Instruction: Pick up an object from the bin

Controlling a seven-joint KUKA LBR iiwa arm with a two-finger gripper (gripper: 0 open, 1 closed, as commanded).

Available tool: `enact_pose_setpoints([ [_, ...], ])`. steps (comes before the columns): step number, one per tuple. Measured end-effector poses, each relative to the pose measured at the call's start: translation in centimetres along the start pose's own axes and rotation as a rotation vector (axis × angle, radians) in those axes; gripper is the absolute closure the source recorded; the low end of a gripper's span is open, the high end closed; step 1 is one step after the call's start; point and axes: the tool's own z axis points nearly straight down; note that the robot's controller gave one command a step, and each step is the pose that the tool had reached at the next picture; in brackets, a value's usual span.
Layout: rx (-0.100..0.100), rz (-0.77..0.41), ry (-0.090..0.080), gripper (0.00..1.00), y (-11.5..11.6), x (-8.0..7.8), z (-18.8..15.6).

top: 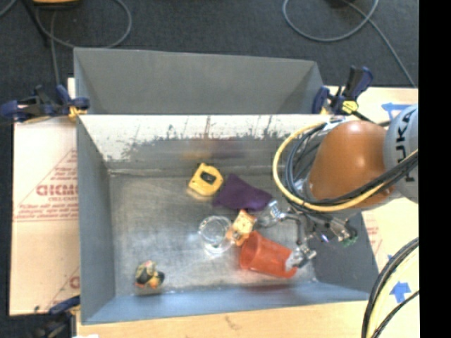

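Grey metal bin [91, 210], robot jaws held apart near its right wall, poised at the right end of a red cup [264, 257] laid on its side by the near wall, clear cup [213, 232], yellow block [243, 224] and purple cloth [239, 192] clustered just beside it.

Bin [95, 189]: tape measure [204, 181] mid, toward back wall. Cloth [239, 192] just right of it, touching. Small block [243, 224] in front of cloth, betw glass [213, 232] on left & cup [264, 255] front-right. Cup near front wall, right of centre. Small toy [149, 277] alone by front-left corner. Gripper [289, 234] over cup's right end.
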Motion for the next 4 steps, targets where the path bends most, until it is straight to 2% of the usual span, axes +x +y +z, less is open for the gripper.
enact_pose_setpoints([
  [1, 0.0, 0.366, 0.01, 1.0, 1.8, 0.5, 6.0],
  [2, 0.0, 0.364, 0.01, 1.0, 1.8, 0.5, 6.0],
  [3, -0.001, 0.384, 0.006, 1.0, 1.7, 0.5, 2.2],
  [4, 0.001, 0.522, -0.005, 1.0, 1.8, 0.4, -0.9],
])
